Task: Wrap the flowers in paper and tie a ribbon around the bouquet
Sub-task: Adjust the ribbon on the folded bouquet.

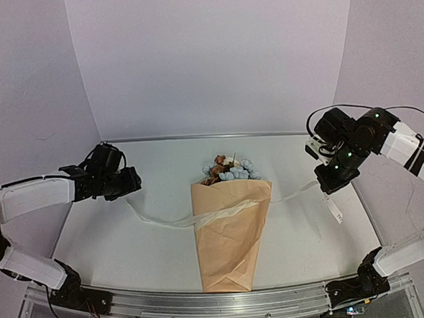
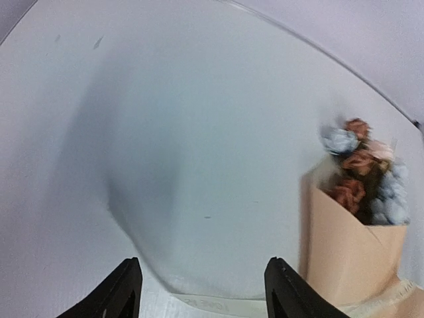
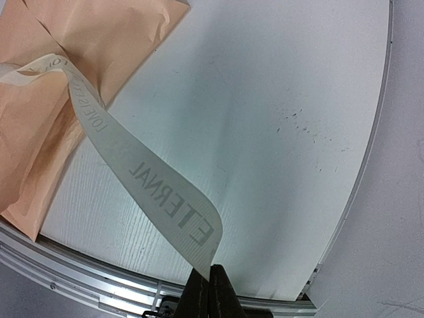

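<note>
Top view: you look down from high behind, far off. Wrist views: low, close, facing inward; all share the bouquet.

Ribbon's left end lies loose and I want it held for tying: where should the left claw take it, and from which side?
Take the ribbon on its free stretch left of the bouquet, near its end. It seems to lie flat and narrow on the table, so come from above, the open left claw straddling its width. The right claw pinches the other end.

Both arms are raised at opposite sides, the left pincer gaping wide, the right pincer clamped tight.
</note>
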Robot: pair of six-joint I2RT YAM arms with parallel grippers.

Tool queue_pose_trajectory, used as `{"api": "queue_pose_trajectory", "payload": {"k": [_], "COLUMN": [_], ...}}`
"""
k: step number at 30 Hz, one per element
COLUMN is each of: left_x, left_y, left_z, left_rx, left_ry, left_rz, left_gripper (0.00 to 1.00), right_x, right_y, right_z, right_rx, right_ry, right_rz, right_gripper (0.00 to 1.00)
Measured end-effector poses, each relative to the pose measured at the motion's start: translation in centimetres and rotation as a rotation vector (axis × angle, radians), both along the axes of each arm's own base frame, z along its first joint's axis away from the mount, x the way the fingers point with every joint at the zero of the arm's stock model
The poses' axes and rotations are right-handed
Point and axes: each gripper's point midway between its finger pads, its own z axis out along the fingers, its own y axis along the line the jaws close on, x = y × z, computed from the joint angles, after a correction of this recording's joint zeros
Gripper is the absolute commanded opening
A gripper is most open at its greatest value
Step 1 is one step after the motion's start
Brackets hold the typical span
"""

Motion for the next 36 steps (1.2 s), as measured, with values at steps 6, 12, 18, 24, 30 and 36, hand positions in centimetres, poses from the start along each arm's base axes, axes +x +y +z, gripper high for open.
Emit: {"api": "queue_pose_trajectory", "payload": {"k": [6,12,18,24,30,36], "left_x": [-2.2,-6.7,-10.7,-11.6,-11.2,-11.0], "left_y": [-11.2,-26.3,-34.7,-38.1,-39.5,-39.4], "left_z": [7.9,6.4,1.6,0.5,-1.4,-5.0], "left_rx": [-0.061,-0.081,-0.052,-0.049,-0.020,0.037], "left_ry": [-0.240,-0.290,-0.264,-0.288,-0.288,-0.241], "left_rz": [-0.434,-0.898,-1.162,-1.241,-1.244,-1.226], "left_gripper": [0.50,0.44,0.42,0.41,0.36,0.33], "right_x": [0.0,-0.3,-0.6,-0.9,-1.1,-1.3], "right_y": [0.1,0.4,0.9,1.4,1.7,1.6], "right_z": [0.0,-0.1,-0.1,-0.2,0.2,1.8], "right_rx": [0.004,0.026,0.058,0.089,0.116,0.157], "right_ry": [0.002,0.016,0.036,0.054,0.056,0.020], "right_rz": [0.001,0.004,-0.004,-0.010,-0.019,-0.026], "right_gripper": [0.00,0.00,0.00,0.00,0.00,0.00]}}
